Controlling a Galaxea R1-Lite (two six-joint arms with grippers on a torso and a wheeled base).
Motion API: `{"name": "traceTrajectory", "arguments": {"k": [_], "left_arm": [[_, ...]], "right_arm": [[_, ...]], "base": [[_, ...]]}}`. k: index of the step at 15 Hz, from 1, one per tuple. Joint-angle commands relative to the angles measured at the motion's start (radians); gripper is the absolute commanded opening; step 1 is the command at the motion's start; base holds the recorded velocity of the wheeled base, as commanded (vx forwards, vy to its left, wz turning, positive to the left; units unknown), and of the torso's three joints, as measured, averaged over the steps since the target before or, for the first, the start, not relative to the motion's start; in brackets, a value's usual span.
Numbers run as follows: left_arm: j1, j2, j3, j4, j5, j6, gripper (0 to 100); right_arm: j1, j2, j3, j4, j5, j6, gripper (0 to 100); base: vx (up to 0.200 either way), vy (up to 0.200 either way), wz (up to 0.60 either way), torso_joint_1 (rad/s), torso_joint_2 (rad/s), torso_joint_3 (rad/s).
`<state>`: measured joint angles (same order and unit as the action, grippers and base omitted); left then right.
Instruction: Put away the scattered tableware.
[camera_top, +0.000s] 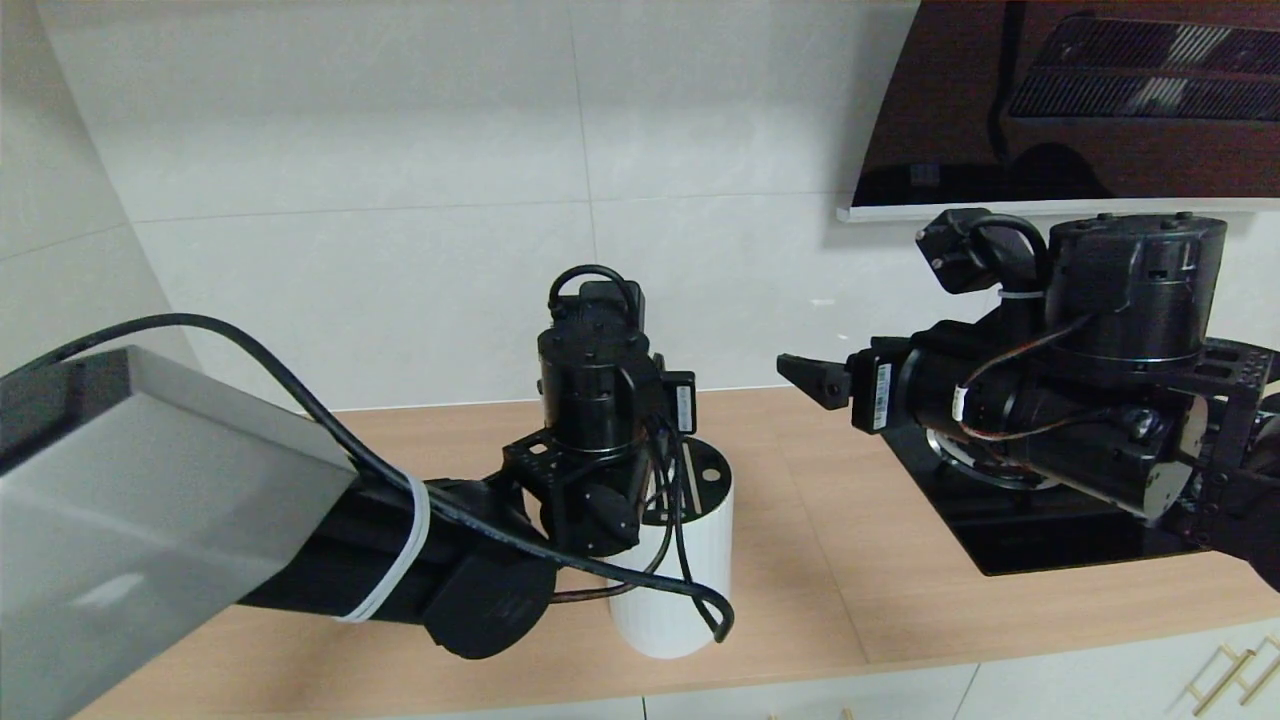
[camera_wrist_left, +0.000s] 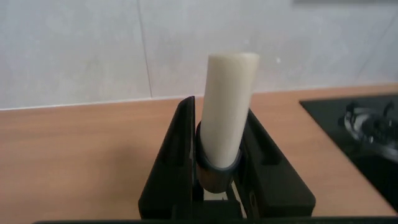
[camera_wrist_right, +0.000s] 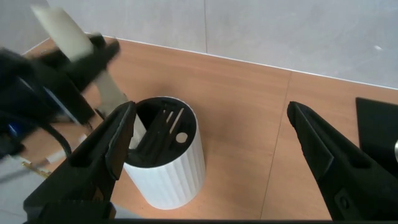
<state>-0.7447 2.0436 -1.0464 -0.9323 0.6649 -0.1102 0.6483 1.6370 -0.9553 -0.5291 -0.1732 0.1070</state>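
One utensil (camera_wrist_left: 227, 106) with a thick cream handle is clamped in the left gripper (camera_wrist_left: 221, 127), above the white holder (camera_wrist_right: 168, 168) on the wooden counter (camera_top: 820, 580). Whether its lower end is already inside, I cannot tell. The right gripper (camera_wrist_right: 210, 115) stands wide and holds nothing. I judge the utensil light and stiff with a smooth, perhaps slippery handle, so a hold near the dark collar seems safest.
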Motion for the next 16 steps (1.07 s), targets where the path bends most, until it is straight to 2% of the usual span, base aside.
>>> {"name": "traceTrajectory", "arguments": {"k": [1,10,14,15,16], "left_arm": [[-0.001,0.029,0.005,0.0,0.001,0.0,0],[-0.032,0.076,0.072,0.01,0.004,0.004,0],[-0.038,0.081,0.072,0.01,0.005,0.004,0],[-0.038,0.079,0.071,0.01,0.005,0.004,100],[-0.036,0.078,0.068,0.009,0.005,0.004,100]], "right_arm": [[0.001,0.003,0.001,0.0,0.0,0.0,100],[0.002,0.003,0.003,0.0,0.0,0.0,100],[0.002,0.001,0.003,0.0,0.0,0.0,100],[0.002,0.003,0.003,0.0,0.0,0.0,100],[0.002,0.003,0.003,0.0,0.0,0.0,100]], "base": [[0.0,0.0,0.0,0.0,0.0,0.0],[0.0,0.0,0.0,0.0,0.0,0.0],[0.0,0.0,0.0,0.0,0.0,0.0],[0.0,0.0,0.0,0.0,0.0,0.0],[0.0,0.0,0.0,0.0,0.0,0.0]]}}
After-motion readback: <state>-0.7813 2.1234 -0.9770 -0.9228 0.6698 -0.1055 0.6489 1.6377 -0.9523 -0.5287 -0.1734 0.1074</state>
